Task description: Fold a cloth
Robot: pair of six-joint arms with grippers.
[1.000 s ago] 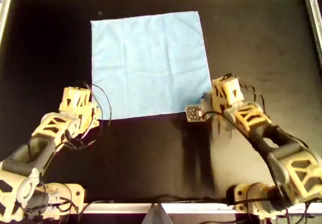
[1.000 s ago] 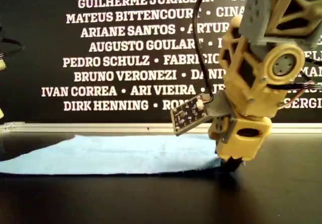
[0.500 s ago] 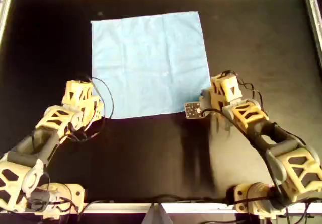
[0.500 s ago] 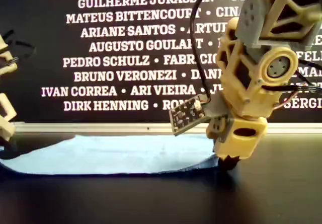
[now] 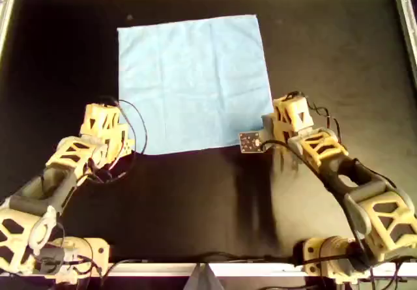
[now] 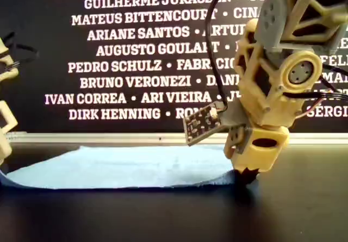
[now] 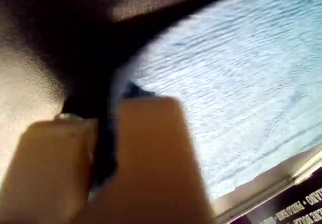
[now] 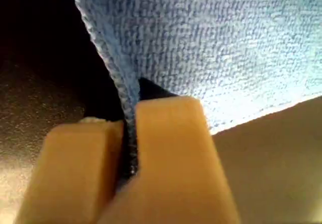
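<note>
Status: grasp done, fold not started.

- the cloth (image 5: 192, 81) lies flat and open, 1 layer, on the bench (image 5: 339, 55), nearer the far rail in the overhead view. No crease made yet.
- my first hand (image 7: 103, 148): closed, blue fabric pinched between the fingers, at a cloth edge.
- my second hand (image 8: 128, 143): closed on a hemmed corner of the cloth, with the hem running into the jaws.
- Overhead view shows 2 arms, 1 at each near corner of the cloth. I can't tell from the wrist views which arm is first and which is second.
- Exterior view: the near edge sits just off the bench by the hand on that view's right. It is raised by the hand on the left too.

Left, in my judgement: lift both near corners, carry them over to the far edge, lay down, release. Roughly the first third is done.
</note>
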